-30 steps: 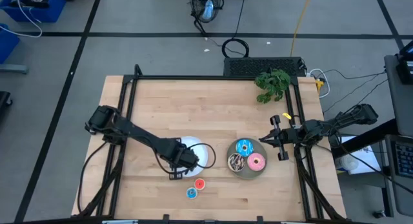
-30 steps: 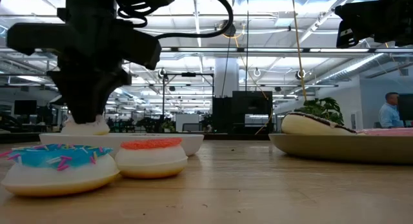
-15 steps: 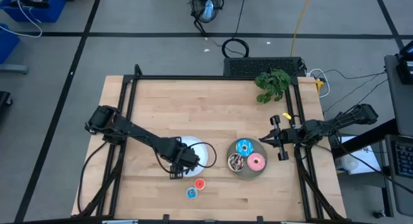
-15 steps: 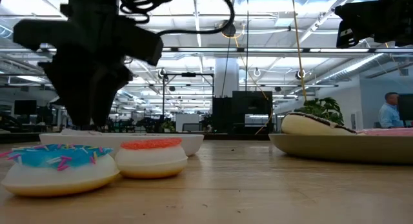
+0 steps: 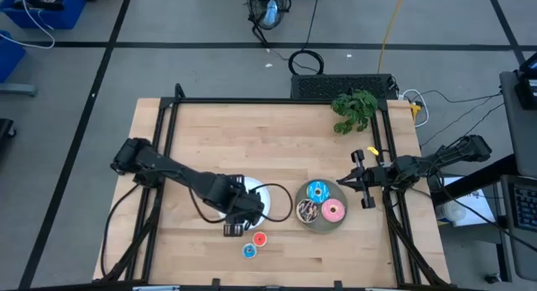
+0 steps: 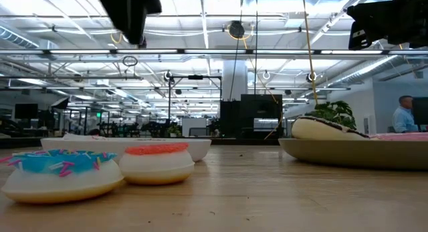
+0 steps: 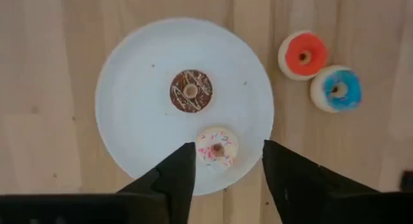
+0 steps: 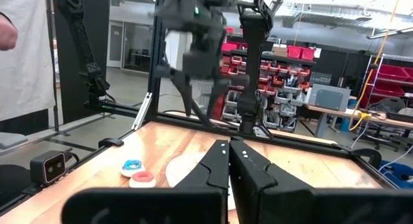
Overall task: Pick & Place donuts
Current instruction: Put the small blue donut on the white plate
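Observation:
My left gripper [image 7: 227, 148] is open and hovers high over the white plate [image 7: 135, 121]; nothing is between its fingers. On that plate lie a tiny brown donut [image 7: 191, 91] and a tiny white sprinkled donut [image 7: 217, 147], the latter straight below the gap. Tiny red [image 7: 303, 55] and blue [image 7: 335, 88] donuts sit flat on the table beside the plate. The grey plate [image 5: 321, 229] carries the larger blue [image 5: 317, 191], pink [image 5: 334, 210] and dark [image 5: 308, 210] donuts. My right gripper [image 5: 366, 180] is shut and waits at the table's right edge.
A green leafy plant [image 5: 354, 109] stands at the far right corner. A black frame [image 5: 168, 123] runs along the table's edges. Bare wood lies left of the white plate and across the far half. A person [image 6: 403, 113] stands in the room beyond.
My left gripper set the white sprinkled donut down on the white plate, let go, and rose straight up until only its lower part shows at the top of the low view. It also shifted slightly toward the grey plate. The donut now lies on the plate.

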Motion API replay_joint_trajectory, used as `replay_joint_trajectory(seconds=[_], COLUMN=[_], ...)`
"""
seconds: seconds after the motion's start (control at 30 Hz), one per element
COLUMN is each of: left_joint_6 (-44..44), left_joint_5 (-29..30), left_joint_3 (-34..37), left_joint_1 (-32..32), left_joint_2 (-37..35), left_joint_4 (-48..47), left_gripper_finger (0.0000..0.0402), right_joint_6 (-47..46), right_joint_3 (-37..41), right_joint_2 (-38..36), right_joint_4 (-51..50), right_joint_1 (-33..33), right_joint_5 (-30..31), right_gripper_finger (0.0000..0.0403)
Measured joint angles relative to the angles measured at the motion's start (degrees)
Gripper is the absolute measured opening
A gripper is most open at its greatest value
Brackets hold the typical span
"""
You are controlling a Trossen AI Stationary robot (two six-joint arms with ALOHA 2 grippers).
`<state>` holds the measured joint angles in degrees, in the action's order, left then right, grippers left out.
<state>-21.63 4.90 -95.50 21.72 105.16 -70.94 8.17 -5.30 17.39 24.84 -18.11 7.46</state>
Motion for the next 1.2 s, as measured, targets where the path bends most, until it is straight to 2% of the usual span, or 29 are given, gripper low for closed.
replay_joint_trajectory(seconds=[0.13, 0.23, 0.53, 0.67, 0.83, 0.93, 1.03, 1.2], left_joint_6=[-0.5, -5.4, -7.0, -9.9, -9.2, -6.7, -4.1, -5.9], left_joint_5=[4.6, 7.2, 4.2, 4.3, 8.2, 8.3, 9.2, 8.2], left_joint_3=[-2.9, -4.0, -4.1, -3.3, -3.0, -3.1, -3.0, -3.0], left_joint_1=[1.5, 2.1, 4.1, 4.7, 5.2, 6.2, 7.7, 9.3], left_joint_2=[0.0, 0.0, 0.0, 0.0, 0.0, 0.6, 2.7, 6.1], left_joint_4=[1.3, 2.7, 4.7, 7.4, 16.2, 21.3, 22.4, 21.3], left_gripper_finger=[0.0141, 0.0108, 0.0007, 0.0011, 0.0012, 0.0018, 0.0036, 0.0086], right_joint_6=[0.3, 0.4, 1.8, 3.2, 3.3, 3.1, 3.1, 3.3], right_joint_3=[0.0, 0.0, 0.1, 1.0, 1.2, 1.3, 1.3, 1.4], right_joint_2=[0.0, 0.0, 0.0, 0.0, 0.0, 0.0, 0.0, 0.0], right_joint_4=[-0.4, -0.5, -0.1, 1.3, 2.2, 2.9, 2.7, 2.8], right_joint_1=[0.0, 0.0, 0.0, 0.0, 0.0, 0.0, 0.0, 0.0], right_joint_5=[0.0, 0.0, 0.0, 0.0, 0.2, 0.2, 0.2, 0.2], right_gripper_finger=[0.0, 0.0, 0.0, 0.0, 0.0, 0.0, 0.0, 0.0])
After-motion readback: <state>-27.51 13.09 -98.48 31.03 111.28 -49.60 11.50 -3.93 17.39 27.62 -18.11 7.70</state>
